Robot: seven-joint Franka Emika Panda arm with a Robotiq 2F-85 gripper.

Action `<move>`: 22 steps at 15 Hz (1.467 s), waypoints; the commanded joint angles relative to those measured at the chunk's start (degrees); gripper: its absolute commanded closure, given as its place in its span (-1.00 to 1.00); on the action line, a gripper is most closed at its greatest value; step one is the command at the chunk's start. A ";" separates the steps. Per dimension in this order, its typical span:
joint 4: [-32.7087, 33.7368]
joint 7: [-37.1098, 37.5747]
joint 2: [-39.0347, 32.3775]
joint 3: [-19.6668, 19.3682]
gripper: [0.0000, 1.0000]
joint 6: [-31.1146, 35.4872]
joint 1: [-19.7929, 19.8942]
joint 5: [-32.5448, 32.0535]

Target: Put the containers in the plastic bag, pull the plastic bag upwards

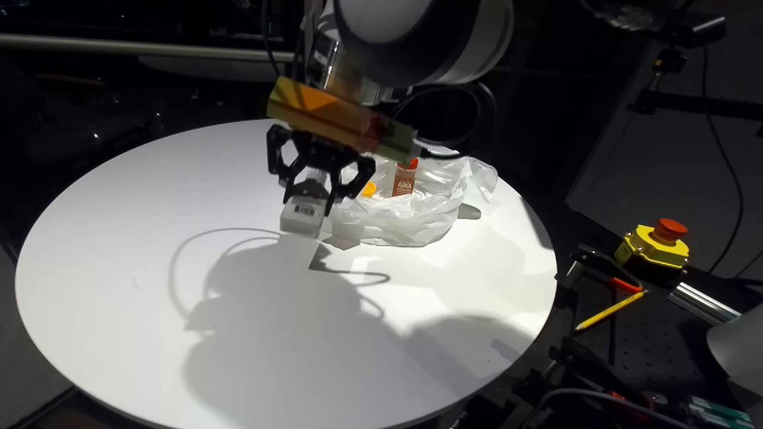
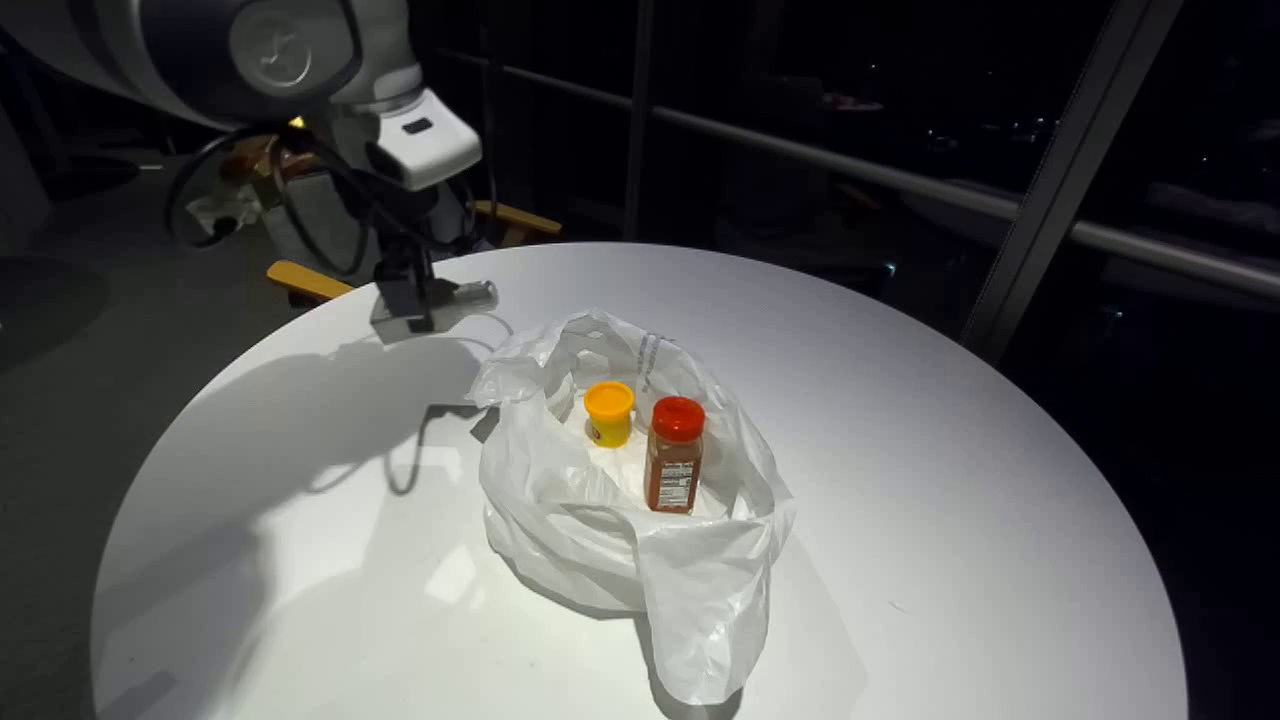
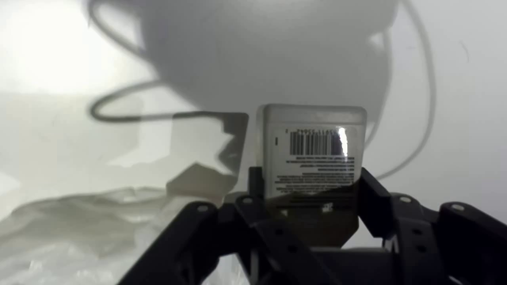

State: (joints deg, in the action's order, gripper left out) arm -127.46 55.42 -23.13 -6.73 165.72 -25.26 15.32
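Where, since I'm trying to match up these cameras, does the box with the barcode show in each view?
In an exterior view: the box is left of centre, held in the gripper.
In an exterior view: the box is at upper left.
In the wrist view: the box is right of centre.
Shared landmark: the bag, right of the box in both exterior views, lower left in the wrist view.

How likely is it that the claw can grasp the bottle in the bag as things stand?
Probably not: the claw is closed on the box, so it would likely need to release that first. From above, the way looks free: the bag is open above the bottle.
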 commanded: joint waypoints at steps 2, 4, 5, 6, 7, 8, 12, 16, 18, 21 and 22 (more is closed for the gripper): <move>-4.91 0.40 7.81 -9.95 0.35 1.66 -0.07 -20.57; -4.52 -0.34 7.52 -12.44 0.35 2.49 1.49 -28.06; -4.33 -0.76 7.12 -13.12 0.35 3.12 2.39 -30.52; -4.33 -1.89 6.72 -12.77 0.35 3.54 4.00 -31.39; -3.90 -1.96 6.04 -13.06 0.35 3.91 4.72 -32.68; -3.91 -2.81 5.64 -14.19 0.35 4.42 4.18 -32.53; -3.25 -2.46 3.62 -17.29 0.35 6.15 3.80 -36.97; -2.57 -3.81 0.76 -16.17 0.35 5.79 5.12 -36.74; -2.14 -4.02 -1.22 -15.78 0.35 6.16 5.17 -36.56; -0.79 -4.33 -5.02 -18.16 0.35 9.59 2.71 -35.84; -0.52 -4.57 -6.15 -19.07 0.35 11.18 1.78 -35.38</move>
State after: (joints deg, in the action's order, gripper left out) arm -130.36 52.02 -25.71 -23.24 172.66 -21.06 -20.98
